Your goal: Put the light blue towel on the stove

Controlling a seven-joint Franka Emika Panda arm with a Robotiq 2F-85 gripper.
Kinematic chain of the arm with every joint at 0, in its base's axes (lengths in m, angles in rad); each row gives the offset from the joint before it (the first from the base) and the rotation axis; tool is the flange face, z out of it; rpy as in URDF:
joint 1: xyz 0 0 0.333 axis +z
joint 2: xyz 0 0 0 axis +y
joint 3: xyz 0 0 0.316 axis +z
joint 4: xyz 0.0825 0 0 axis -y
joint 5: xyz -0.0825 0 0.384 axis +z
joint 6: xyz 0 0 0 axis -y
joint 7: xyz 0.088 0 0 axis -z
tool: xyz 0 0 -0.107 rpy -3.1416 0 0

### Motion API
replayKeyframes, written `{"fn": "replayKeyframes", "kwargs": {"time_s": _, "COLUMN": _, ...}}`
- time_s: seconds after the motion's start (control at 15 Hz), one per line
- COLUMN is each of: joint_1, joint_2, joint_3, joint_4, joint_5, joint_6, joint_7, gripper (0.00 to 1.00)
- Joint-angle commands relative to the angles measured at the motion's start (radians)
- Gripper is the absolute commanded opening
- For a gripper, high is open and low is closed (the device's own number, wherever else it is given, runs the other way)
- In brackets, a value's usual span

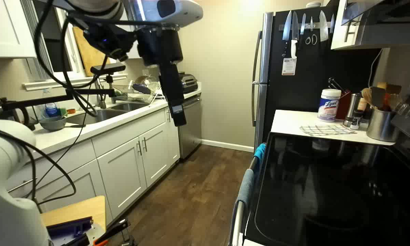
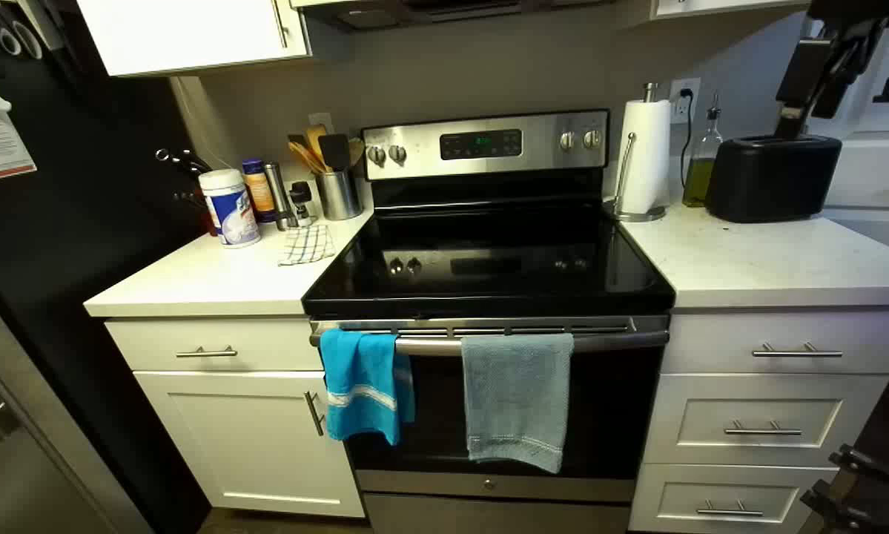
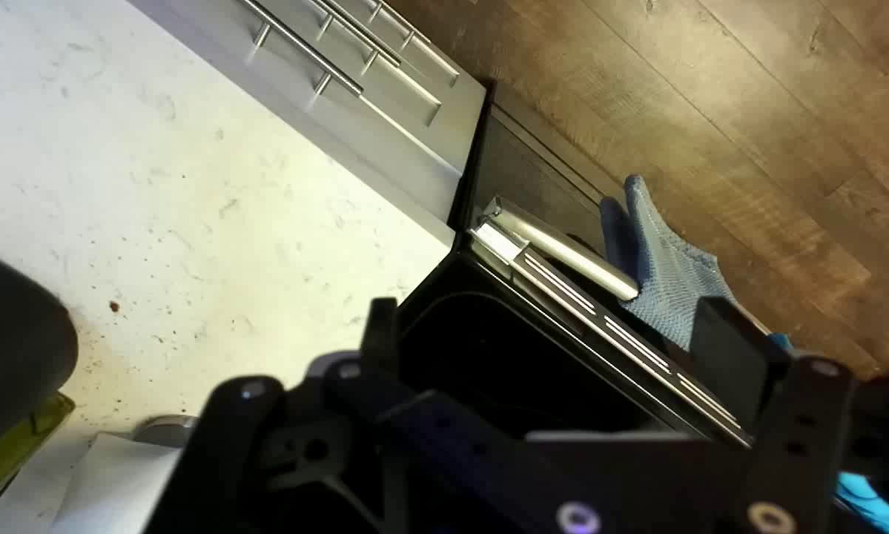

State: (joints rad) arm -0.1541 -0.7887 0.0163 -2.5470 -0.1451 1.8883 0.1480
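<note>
A light grey-blue towel (image 2: 517, 400) hangs over the oven door handle of the black glass-top stove (image 2: 488, 285), near the handle's middle. The towel also shows edge-on in an exterior view (image 1: 246, 187) and in the wrist view (image 3: 670, 278). The stove top also shows in an exterior view (image 1: 321, 194) and in the wrist view (image 3: 481, 363). My gripper (image 3: 563, 334) is open with nothing between its fingers. It is held in the air, above and apart from the stove and towel. It also shows in both exterior views (image 1: 179, 119) (image 2: 807, 119).
A bright blue towel (image 2: 359, 386) hangs on the same handle (image 2: 429, 346). A black toaster (image 2: 774, 178), oil bottle (image 2: 702, 167) and paper towel roll (image 2: 646, 156) stand beside the stove. Across it are a wipes tub (image 2: 230, 211) and a utensil holder (image 2: 338, 194). A range hood (image 2: 459, 11) hangs above.
</note>
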Motion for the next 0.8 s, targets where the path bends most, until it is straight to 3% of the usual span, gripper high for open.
{"fn": "replayKeyframes", "kwargs": {"time_s": 0.0, "joint_1": 0.01, "joint_2": 0.001, "joint_3": -0.008, "joint_4": 0.003, "joint_5": -0.006, "joint_6": -0.004, "joint_7": 0.005, "gripper": 1.0}}
{"fn": "replayKeyframes", "kwargs": {"time_s": 0.4, "joint_1": 0.01, "joint_2": 0.001, "joint_3": -0.008, "joint_4": 0.003, "joint_5": -0.006, "joint_6": -0.004, "joint_7": 0.005, "gripper": 1.0}}
{"fn": "replayKeyframes", "kwargs": {"time_s": 0.73, "joint_1": 0.065, "joint_2": 0.215, "joint_3": 0.026, "joint_4": 0.209, "joint_5": -0.091, "joint_6": 0.07, "joint_7": -0.095, "gripper": 1.0}}
